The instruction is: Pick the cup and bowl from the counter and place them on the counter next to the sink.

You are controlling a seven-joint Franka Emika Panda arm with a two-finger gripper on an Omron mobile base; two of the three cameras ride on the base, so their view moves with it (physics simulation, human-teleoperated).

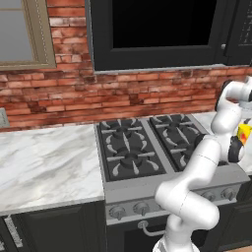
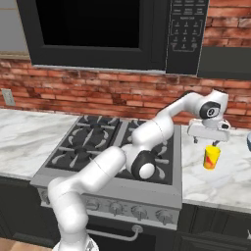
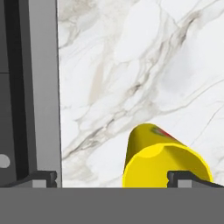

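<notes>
- The pincer (image 2: 212,142) hangs over the marble surface (image 2: 230,171) to the right of the stove (image 2: 122,147), pointing down — its jaws stand wide apart, one tip on each side of the hand view with a broad gap between.
- The cup (image 2: 211,157) stands upright on the surface just beneath the pincer, near the stove's right edge and about midway between the back wall and the front edge.
- In the hand view the cup (image 3: 164,159) sits low and right of centre; the right fingertip (image 3: 183,177) overlaps its rim, the left fingertip (image 3: 41,177) is well apart from it, over the stove's grey edge (image 3: 43,87). So the cup lies off-centre between the jaws and is not gripped.
- I cannot tell whether the right tip touches the cup.
- A red-orange mark shows on the cup's side in both the right base view and the hand view.
- At the far right edge of the right base view a sliver of the pale blue bowl (image 2: 249,142) shows on the same surface, apart from the cup.
- From the left base view the cup (image 1: 244,133) peeks out yellow behind the arm's forearm, at the stove's right side.
- A black microwave (image 2: 112,34) hangs above the stove against the brick wall (image 2: 98,88).
</notes>
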